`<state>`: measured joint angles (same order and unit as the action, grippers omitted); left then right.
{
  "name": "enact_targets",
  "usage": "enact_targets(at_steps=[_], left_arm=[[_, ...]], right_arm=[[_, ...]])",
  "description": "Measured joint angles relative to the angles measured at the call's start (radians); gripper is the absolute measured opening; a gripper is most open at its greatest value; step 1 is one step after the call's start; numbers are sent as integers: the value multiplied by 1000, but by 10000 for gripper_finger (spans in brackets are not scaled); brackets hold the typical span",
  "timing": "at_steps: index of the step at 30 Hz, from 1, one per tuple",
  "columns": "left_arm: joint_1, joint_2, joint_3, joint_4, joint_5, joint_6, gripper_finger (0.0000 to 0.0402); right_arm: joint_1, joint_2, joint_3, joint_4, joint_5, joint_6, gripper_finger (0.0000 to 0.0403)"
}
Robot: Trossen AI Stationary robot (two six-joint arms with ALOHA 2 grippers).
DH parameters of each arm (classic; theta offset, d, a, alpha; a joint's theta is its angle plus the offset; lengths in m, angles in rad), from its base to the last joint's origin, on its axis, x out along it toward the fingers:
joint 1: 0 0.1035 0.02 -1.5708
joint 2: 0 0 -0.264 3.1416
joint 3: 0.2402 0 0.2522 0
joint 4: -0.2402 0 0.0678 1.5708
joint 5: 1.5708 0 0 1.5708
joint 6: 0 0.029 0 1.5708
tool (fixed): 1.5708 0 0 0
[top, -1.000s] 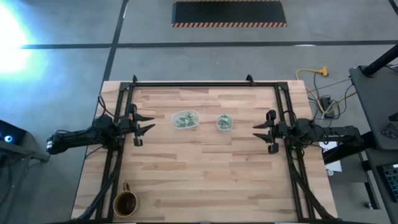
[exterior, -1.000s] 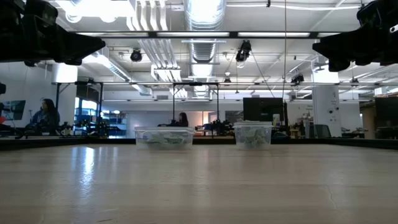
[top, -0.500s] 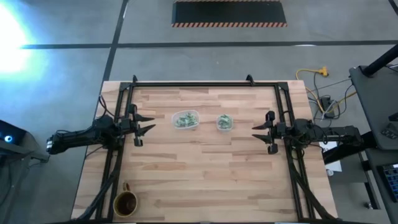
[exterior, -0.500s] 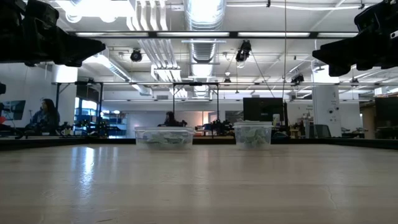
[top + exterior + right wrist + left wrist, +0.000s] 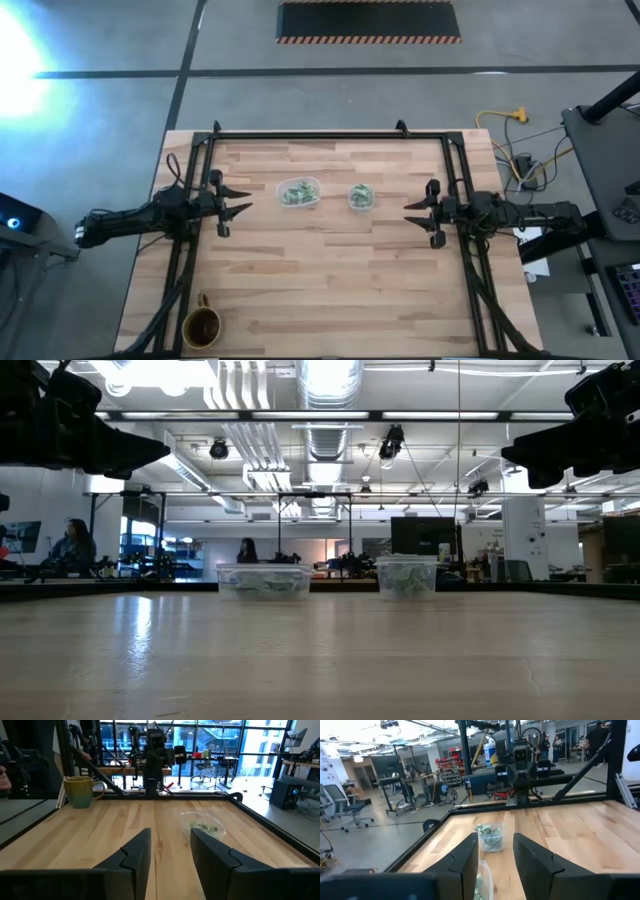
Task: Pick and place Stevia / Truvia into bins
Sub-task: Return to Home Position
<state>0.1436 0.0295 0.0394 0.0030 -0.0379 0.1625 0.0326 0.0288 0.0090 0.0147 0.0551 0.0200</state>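
**A:** Where do the Stevia packets [image 5: 297, 194] lie?

**B:** Those I can see are inside the two clear bins, which stand toward the far middle of the worktop [image 5: 330, 270]. The wider oval bin [image 5: 262, 570] is on the left with a heap of green and white paper in it. The smaller square bin [image 5: 407, 562] stands near its right side, not touching it, and holds its own heap.

**A:** And the arms?

**B:** The left pincer [image 5: 238, 207] hangs over the worktop's left side, pointing in toward the bins. Its fingers are parted with a clear gap and grip nothing. The right pincer [image 5: 412, 207] faces it from the right side, likewise parted and holding nothing. Both are well apart from the bins. In the low view both arms show high up, off the wood.

**A:** What does the left wrist camera see?

**B:** It looks out past its own two dark fingers [image 5: 465, 862]. In the gap between them, the oval bin's rim is nearer and the square bin farther off. Beyond them, the right arm faces it across the worktop.

**A:** Anything else?

**B:** A yellow-green mug [image 5: 201, 326] stands upright at the near left corner, well apart from the bins. In the low view a person [image 5: 72, 545] sits at the far left of the room beyond the worktop.
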Motion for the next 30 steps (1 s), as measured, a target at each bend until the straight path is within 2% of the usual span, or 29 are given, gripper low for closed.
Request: enact_targets(at_steps=[6,22,30], left_arm=[[0,-1,-10,-21,7,-36,107],[-14,-1,-31,52,2,-172,107],[-33,0,-32,53,3,-157,107]], right_arm=[[0,0,0,0,0,0,128],[0,0,0,2,-2,15,128],[0,0,0,2,-1,26,128]])
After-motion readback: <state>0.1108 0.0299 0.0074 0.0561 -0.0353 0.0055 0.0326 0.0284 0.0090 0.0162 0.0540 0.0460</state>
